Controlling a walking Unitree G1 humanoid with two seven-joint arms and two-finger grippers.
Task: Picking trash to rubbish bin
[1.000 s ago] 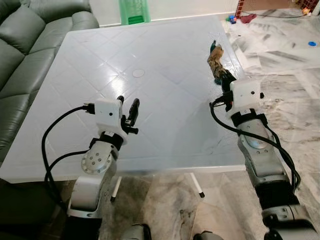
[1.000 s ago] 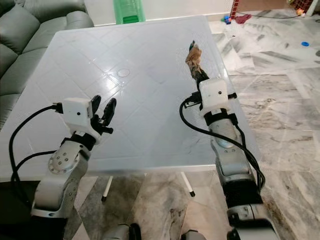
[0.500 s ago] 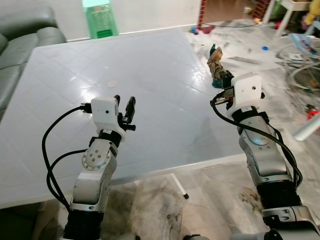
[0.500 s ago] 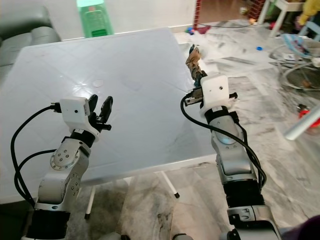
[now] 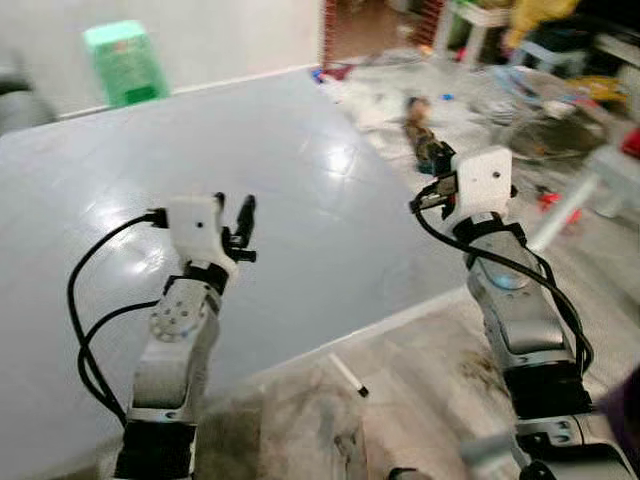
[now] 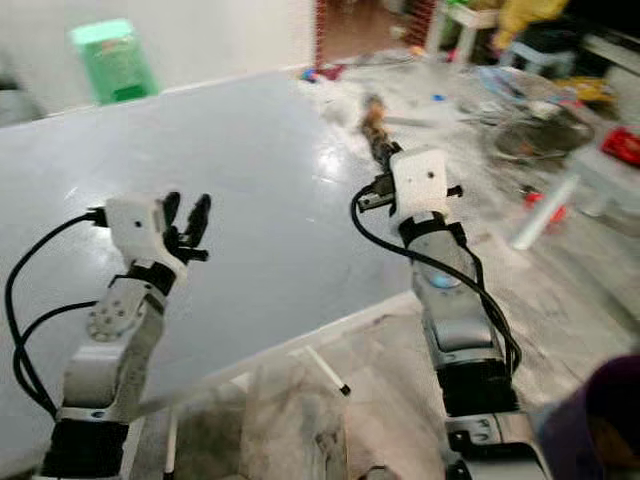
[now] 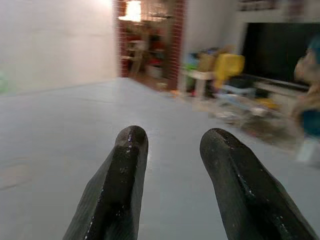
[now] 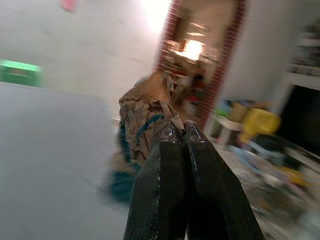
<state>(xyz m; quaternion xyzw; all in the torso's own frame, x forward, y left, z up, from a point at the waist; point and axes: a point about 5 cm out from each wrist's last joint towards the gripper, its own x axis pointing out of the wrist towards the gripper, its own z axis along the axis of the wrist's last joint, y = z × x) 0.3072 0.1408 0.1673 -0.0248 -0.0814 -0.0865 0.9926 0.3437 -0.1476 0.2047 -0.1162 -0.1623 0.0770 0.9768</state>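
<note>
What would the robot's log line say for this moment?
right gripper: shut on crumpled brown paper trash | left gripper: open, empty, over white table | bin: partly in view, lower right

Bare tabletop (image 5: 300,170) seen ahead of left pincer (image 5: 233,215), 11 to 1 o'clock. Floor clutter (image 6: 540,120) blurred at 2 o'clock, past right pincer (image 5: 432,160). Green stool (image 5: 125,60) at 11 o'clock, beyond far edge.

Item: one piece of trash (image 8: 142,117), crumpled brown paper or wrapper with teal-blue streaks. I saw it pinched between the closed fingers of my right gripper (image 8: 177,131), held up off the surface (image 5: 300,190) near its right edge, its bulk sticking out beyond the fingertips. Blurred; finer detail unreadable.
</note>
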